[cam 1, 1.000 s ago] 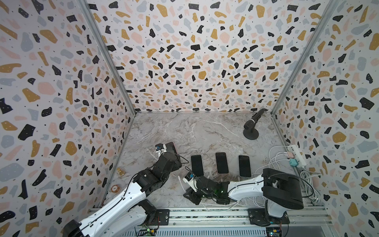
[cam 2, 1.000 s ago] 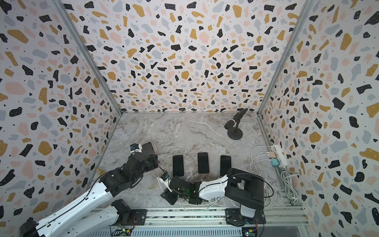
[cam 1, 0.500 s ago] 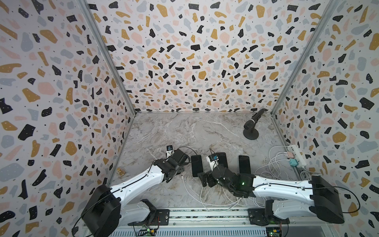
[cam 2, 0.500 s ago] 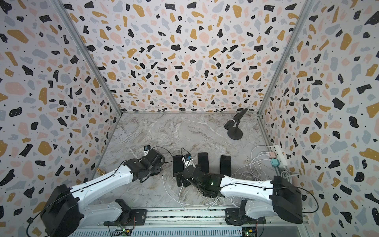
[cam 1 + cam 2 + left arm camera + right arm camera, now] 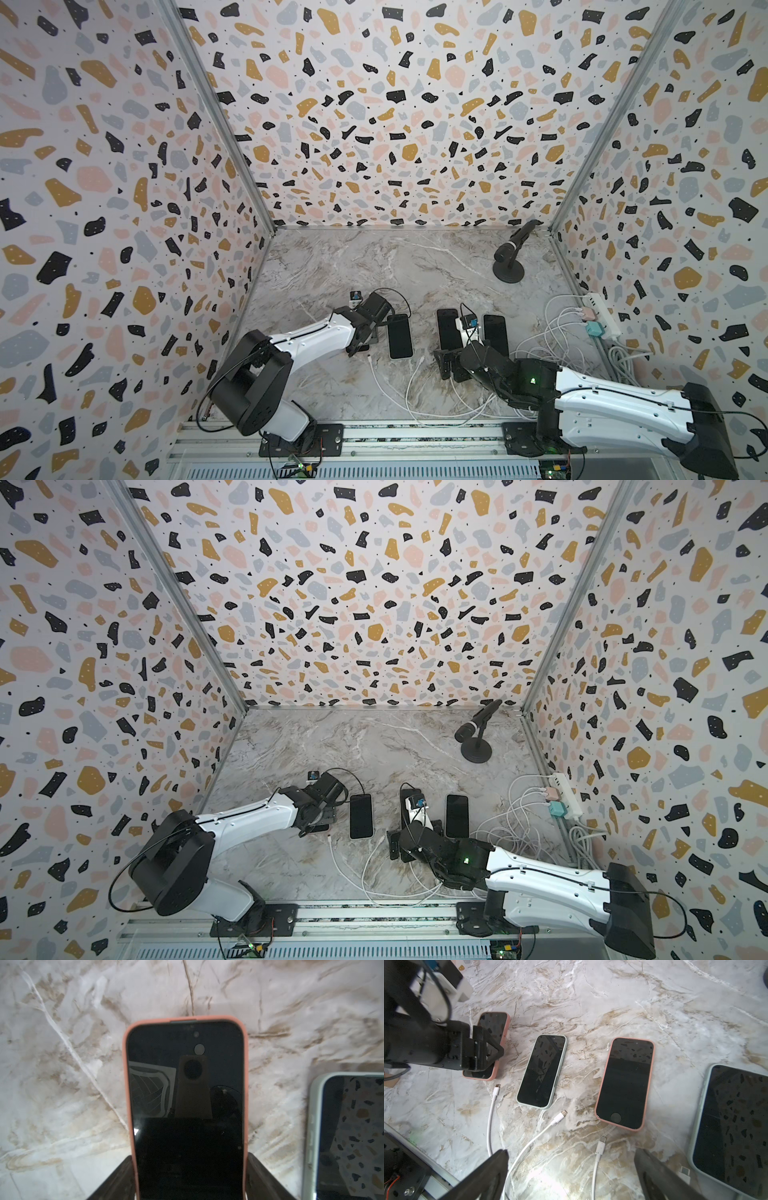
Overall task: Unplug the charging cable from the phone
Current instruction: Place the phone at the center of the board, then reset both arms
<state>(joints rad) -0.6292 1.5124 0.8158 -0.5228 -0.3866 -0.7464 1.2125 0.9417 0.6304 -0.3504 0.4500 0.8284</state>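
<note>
Terrazzo-print walls [image 5: 374, 124] boxed in a marble worktop [image 5: 374, 266]. A row of phones ran across its near half, parallel to the front edge. There were four: a first coral phone [image 5: 187, 1095] nearest the left edge, then a first mint phone [image 5: 542, 1072], a second coral phone [image 5: 625, 1082] and a second mint phone [image 5: 733, 1126] nearest the right edge. One microphone [image 5: 509, 253] stood in the far right corner. One power strip [image 5: 602, 311] lay along the right edge, feeding white charging cables [image 5: 488, 1124].

The left gripper [image 5: 191, 1159] sat over the first coral phone, its fingers [image 5: 120, 1178] closed against both long sides of the case. The right gripper [image 5: 571, 1153] was raised near the front edge, its fingers [image 5: 488, 1176] spread wide with nothing between them.

Three plugs lay free on the marble:
- The first plug [image 5: 497, 1086] lay just off the first coral phone.
- The second plug [image 5: 563, 1113] lay beside the first mint phone's near end.
- The third plug [image 5: 602, 1139] lay just off the second coral phone.

I judged those three phones already unplugged. A fourth connector [image 5: 684, 1171] showed by the second mint phone's near end, partly hidden by a finger, and whether it was seated could not be told. If it was, the next move called for shifting the right gripper toward the right edge. It would then need to pinch the plug body rather than the cord and pull straight toward the front edge, with that phone braced.
</note>
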